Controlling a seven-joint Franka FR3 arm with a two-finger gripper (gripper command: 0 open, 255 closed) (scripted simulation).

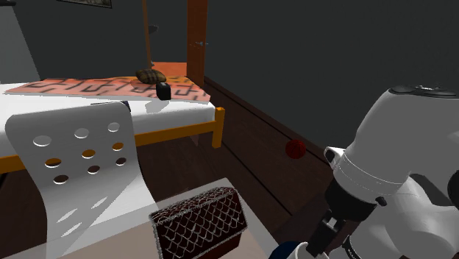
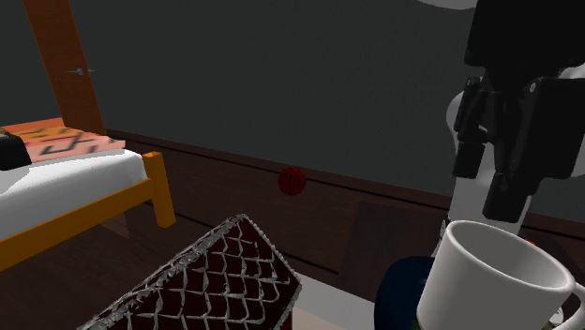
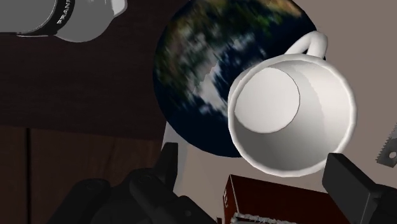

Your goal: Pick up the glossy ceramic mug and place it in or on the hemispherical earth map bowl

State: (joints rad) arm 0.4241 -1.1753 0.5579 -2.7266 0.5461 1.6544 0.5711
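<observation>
Mug (image 3: 291,114), white, upright on desk (image 3: 375,70), just beside the globe bowl (image 3: 197,83). End effector (image 3: 252,154) spread above it, touching nothing. Dark mesh-covered box (image 2: 211,281) close by the mug; red ball (image 2: 292,180) on floor beyond, by the wall.

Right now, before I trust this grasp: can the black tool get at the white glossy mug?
Probably yes. The black two-finger tool hangs open above the white glossy mug, nothing between them. The dark earth-map bowl sits close beside the mug and may crowd one finger.
</observation>
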